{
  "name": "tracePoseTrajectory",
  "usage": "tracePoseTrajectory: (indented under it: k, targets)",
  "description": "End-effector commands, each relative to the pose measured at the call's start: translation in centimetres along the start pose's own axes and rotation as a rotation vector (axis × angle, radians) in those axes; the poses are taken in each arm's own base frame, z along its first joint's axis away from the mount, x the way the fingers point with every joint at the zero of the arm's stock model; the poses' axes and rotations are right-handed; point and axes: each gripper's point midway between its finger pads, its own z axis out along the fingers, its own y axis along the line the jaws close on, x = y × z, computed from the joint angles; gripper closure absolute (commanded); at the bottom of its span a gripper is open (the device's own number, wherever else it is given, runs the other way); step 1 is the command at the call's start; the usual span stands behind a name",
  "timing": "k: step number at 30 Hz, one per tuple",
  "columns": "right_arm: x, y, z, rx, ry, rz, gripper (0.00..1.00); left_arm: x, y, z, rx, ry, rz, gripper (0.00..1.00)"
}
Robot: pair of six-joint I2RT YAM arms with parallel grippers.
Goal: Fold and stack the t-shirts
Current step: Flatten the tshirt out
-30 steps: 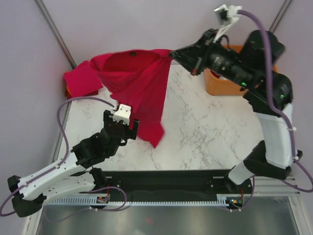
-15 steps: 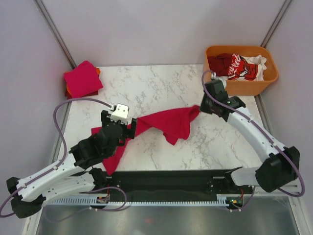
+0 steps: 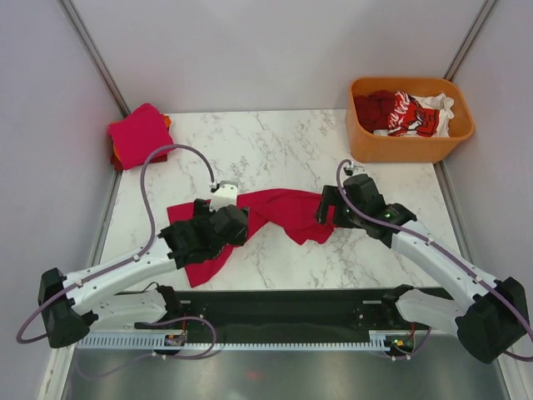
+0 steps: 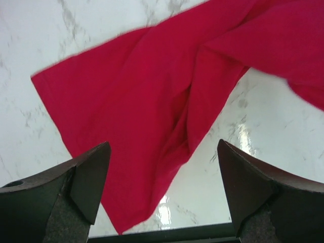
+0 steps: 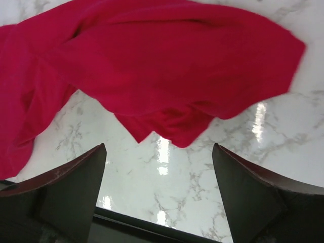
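A folded pile (image 3: 138,132) is stacked far left. The left claw (image 4: 162,167) is spread above the bunched crimson t-shirt (image 3: 279,210), laid mid-counter; the right claw (image 5: 159,169) is spread too, nothing pinched. Two layers could be grabbed together, so the fold would be spoiled. The shiny marble counter (image 3: 283,142) is walled in grey, an orange tub (image 3: 400,150) far right.

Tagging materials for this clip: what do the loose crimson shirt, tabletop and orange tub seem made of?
Crimson shirt: soft matte cloth, likely cotton; it creases and drapes. Tabletop: glossy marble or marble-look laminate; grey veins, glare spots. Orange tub: smooth rigid plastic, apparently; moulded walls.
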Motion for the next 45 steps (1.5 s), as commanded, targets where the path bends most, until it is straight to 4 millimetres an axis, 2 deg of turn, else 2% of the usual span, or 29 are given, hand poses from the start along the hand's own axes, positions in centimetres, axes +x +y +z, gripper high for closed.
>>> tracePoseTrajectory:
  k: [1, 4, 6, 7, 8, 12, 16, 19, 21, 22, 24, 25, 27, 28, 29, 30, 31, 32, 33, 35, 36, 38, 39, 40, 41, 42, 43, 44, 45]
  targets:
    - [2.4, 1.7, 1.8, -0.081, 0.059, -0.011, 0.08, 4.4, 2.1, -0.7, -0.169, 0.161, -0.226, 0.06]
    - [4.1, 1.2, 3.3, -0.083, 0.098, -0.013, 0.13, 8.0, 2.8, -0.1, -0.171, 0.264, -0.365, 0.02]
    - [4.7, 0.7, 4.3, -0.066, 0.109, -0.033, 0.14, 9.7, 2.6, 0.0, -0.139, 0.334, -0.436, 0.01]
    - [4.9, 0.6, 4.7, -0.059, 0.118, -0.042, 0.14, 10.5, 3.3, 0.4, -0.147, 0.342, -0.498, 0.00]
    - [5.5, 0.4, 5.4, -0.052, 0.148, -0.060, 0.14, 11.3, 2.9, 0.4, -0.110, 0.380, -0.539, 0.00]
    - [6.1, 0.9, 6.9, -0.062, 0.196, -0.079, 0.15, 13.0, 3.1, 1.0, -0.121, 0.443, -0.702, 0.00]
    - [7.1, 0.5, 7.6, -0.045, 0.236, -0.106, 0.15, 16.5, 2.9, 1.4, -0.179, 0.564, -0.731, 0.01]
    - [8.6, 0.2, 8.3, -0.033, 0.286, -0.127, 0.15, 17.9, 2.5, 1.4, -0.184, 0.605, -0.755, 0.03]
    - [9.1, 0.2, 8.7, -0.037, 0.299, -0.133, 0.17, 18.0, 2.0, 1.5, -0.153, 0.603, -0.774, 0.06]
    - [9.6, 0.0, 9.1, -0.032, 0.314, -0.136, 0.19, 18.4, 2.0, 1.5, -0.151, 0.610, -0.774, 0.10]
    - [9.9, 0.2, 9.5, -0.041, 0.327, -0.142, 0.32, 18.8, 1.8, 1.8, -0.147, 0.618, -0.768, 0.18]
    - [10.0, 0.2, 9.7, -0.042, 0.331, -0.146, 0.38, 19.2, 1.9, 1.8, -0.156, 0.626, -0.762, 0.31]
    - [10.1, 0.2, 10.1, -0.041, 0.335, -0.155, 0.56, 19.2, 2.3, 2.1, -0.175, 0.615, -0.742, 0.45]
    - [10.2, 0.1, 10.2, -0.040, 0.339, -0.160, 0.64, 19.2, 2.4, 2.2, -0.179, 0.607, -0.740, 0.67]
    - [9.9, 0.2, 10.3, -0.042, 0.332, -0.163, 0.77, 19.0, 2.5, 2.3, -0.184, 0.594, -0.743, 0.79]
    - [9.9, 0.2, 10.2, -0.041, 0.335, -0.171, 0.84, 18.9, 2.5, 2.4, -0.180, 0.582, -0.743, 0.93]
    - [9.8, 0.3, 10.1, -0.042, 0.337, -0.175, 0.92, 18.4, 2.4, 2.5, -0.168, 0.572, -0.745, 0.98]
    - [9.1, 0.7, 9.7, -0.052, 0.319, -0.178, 1.00, 17.9, 2.3, 2.5, -0.147, 0.563, -0.733, 0.98]
    - [9.0, 0.5, 9.3, -0.042, 0.324, -0.185, 1.00, 17.3, 2.2, 2.4, -0.129, 0.550, -0.729, 0.98]
    - [6.9, 1.4, 7.8, -0.056, 0.264, -0.188, 1.00, 14.8, 2.1, 1.7, -0.083, 0.496, -0.733, 0.98]
    - [6.5, 1.0, 6.9, -0.031, 0.257, -0.192, 1.00, 12.6, 2.0, 1.3, -0.055, 0.451, -0.745, 0.98]
    - [3.4, 2.3, 4.1, -0.060, 0.157, -0.187, 1.00, 10.7, 2.9, -0.2, -0.052, 0.417, -0.722, 0.98]
    - [3.3, 1.8, 2.6, -0.034, 0.165, -0.187, 1.00, 7.7, 3.1, -1.2, -0.026, 0.363, -0.731, 0.98]
    - [0.8, 2.7, 0.4, -0.051, 0.076, -0.179, 1.00, 5.7, 2.9, -1.7, 0.001, 0.323, -0.749, 0.98]
    - [0.6, 2.3, -0.9, -0.035, 0.077, -0.176, 1.00, 5.8, 4.1, -2.8, -0.033, 0.340, -0.682, 0.98]
    - [-0.2, 2.3, -2.0, -0.031, 0.053, -0.174, 1.00, 3.0, 4.2, -3.7, -0.006, 0.287, -0.687, 0.98]
    - [-1.9, 3.1, -3.6, -0.049, 0.000, -0.175, 1.00, 2.0, 4.5, -4.2, 0.002, 0.270, -0.659, 0.98]
    - [-2.0, 2.9, -4.4, -0.040, 0.009, -0.181, 1.00, 1.0, 4.6, -4.7, 0.007, 0.252, -0.651, 0.98]
    - [-2.5, 3.1, -5.0, -0.039, 0.000, -0.183, 1.00, -0.9, 4.7, -5.3, 0.024, 0.222, -0.646, 0.98]
